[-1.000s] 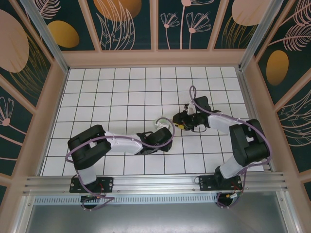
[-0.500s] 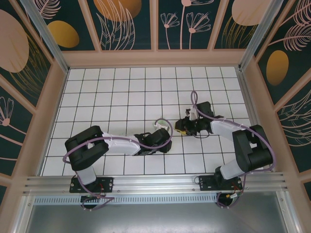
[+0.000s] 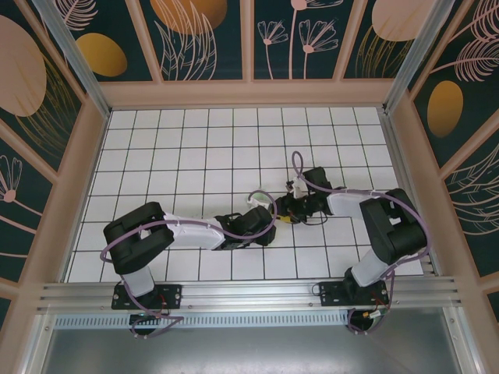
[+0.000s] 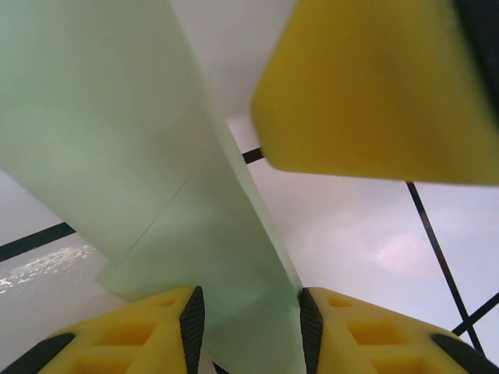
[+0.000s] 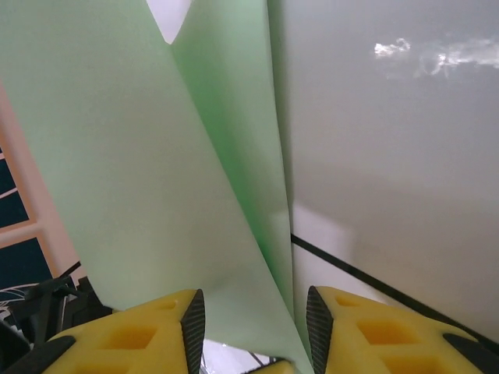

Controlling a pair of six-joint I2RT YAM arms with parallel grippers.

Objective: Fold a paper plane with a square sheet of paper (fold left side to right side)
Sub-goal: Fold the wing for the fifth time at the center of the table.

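Observation:
The sheet of paper is pale mint-green and folded into long overlapping layers with a sharp crease. It lies on the white tiles under both grippers; its full outline is cut off. My left gripper stands open low over it, and the paper spans the gap between the pads. My right gripper is open too, with a raised green fold between its fingers. In the top view the left gripper and right gripper meet tip to tip mid-table. A right finger looms just ahead of the left jaws.
White grid-tiled table with pinkish-framed dark teal walls all round. Both arms reach inward from the near rail; purple cables loop over their wrists. Open tiles lie behind and to both sides of the grippers.
The right gripper has come down-left toward the left gripper until their tips nearly touch. The left arm has shifted only slightly.

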